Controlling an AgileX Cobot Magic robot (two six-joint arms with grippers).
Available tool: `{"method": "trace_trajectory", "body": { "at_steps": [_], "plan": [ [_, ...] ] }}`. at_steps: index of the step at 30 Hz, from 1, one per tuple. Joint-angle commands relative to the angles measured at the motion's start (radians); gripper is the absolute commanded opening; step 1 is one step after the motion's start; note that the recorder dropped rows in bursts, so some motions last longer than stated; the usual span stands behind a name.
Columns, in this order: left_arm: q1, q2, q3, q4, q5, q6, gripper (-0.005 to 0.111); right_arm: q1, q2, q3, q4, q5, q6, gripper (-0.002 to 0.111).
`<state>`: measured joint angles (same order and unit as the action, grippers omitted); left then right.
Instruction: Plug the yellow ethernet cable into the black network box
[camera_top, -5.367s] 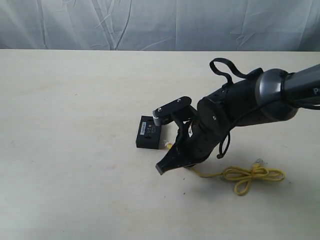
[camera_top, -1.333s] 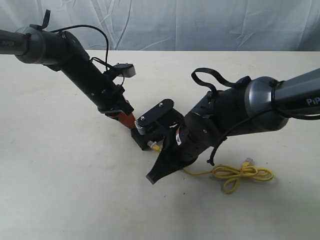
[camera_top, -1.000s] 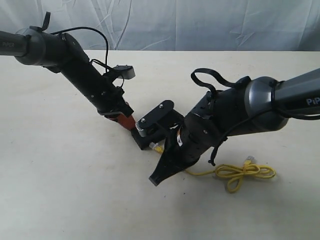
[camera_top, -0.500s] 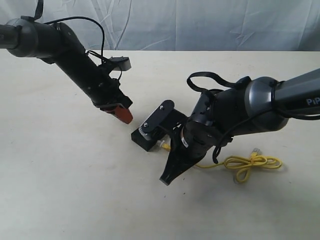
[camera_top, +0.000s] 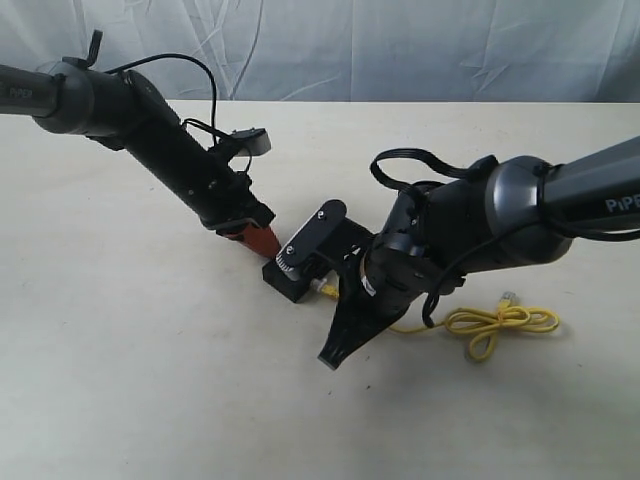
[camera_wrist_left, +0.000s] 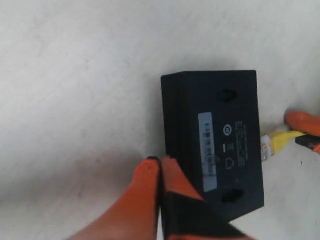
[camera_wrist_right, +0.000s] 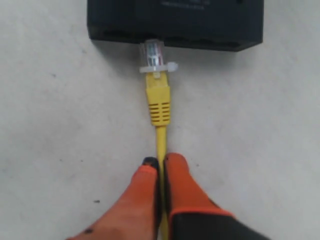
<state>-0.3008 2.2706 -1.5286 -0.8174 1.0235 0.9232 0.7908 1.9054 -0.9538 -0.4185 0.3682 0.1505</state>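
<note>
The black network box (camera_top: 293, 281) lies flat mid-table, its pale label (camera_wrist_left: 206, 145) facing up. My left gripper (camera_wrist_left: 160, 162) is shut with nothing in it. Its orange fingertips (camera_top: 258, 240) press against one side of the box. On the opposite side, my right gripper (camera_wrist_right: 161, 163) is shut on the yellow ethernet cable (camera_wrist_right: 161, 140), a short way behind the plug. The clear plug (camera_wrist_right: 153, 54) points straight at the box (camera_wrist_right: 175, 22). Its tip meets the port face, and most of the plug is still outside. The plug also shows beside the box (camera_top: 325, 289).
The rest of the yellow cable trails right to a loose coil (camera_top: 502, 322) with its free plug (camera_top: 508, 297). The right arm's bulky wrist (camera_top: 440, 245) hangs over the cable. The pale table (camera_top: 150, 380) ends at a grey cloth backdrop (camera_top: 320, 45).
Half a second ago the left gripper was lifted off to the upper left. It has come back down against the box's side. The right gripper still holds the cable, with the plug at the box.
</note>
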Motion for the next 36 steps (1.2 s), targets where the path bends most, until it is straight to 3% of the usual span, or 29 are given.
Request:
{"method": "trace_trajectory", "body": {
  "at_steps": [1,19,32,34,36],
  "plan": [
    [-0.001,-0.002,0.005,0.002,0.005,0.006,0.0,0.0,0.007,0.001,0.0,-0.035,0.001,-0.001],
    [-0.001,-0.002,0.005,-0.023,0.085,0.006,0.0,0.0,0.007,0.001,0.024,-0.019,0.008,-0.001],
    [-0.001,-0.002,0.005,-0.02,0.11,0.022,0.0,0.0,0.007,0.001,0.024,-0.137,0.008,-0.001],
    [0.001,-0.002,0.005,-0.02,0.106,0.022,0.0,0.0,0.007,0.001,0.029,-0.129,0.008,0.004],
    [0.002,-0.002,0.005,-0.018,0.098,0.017,0.0,0.0,0.007,0.001,0.048,-0.126,0.008,0.017]
  ]
}}
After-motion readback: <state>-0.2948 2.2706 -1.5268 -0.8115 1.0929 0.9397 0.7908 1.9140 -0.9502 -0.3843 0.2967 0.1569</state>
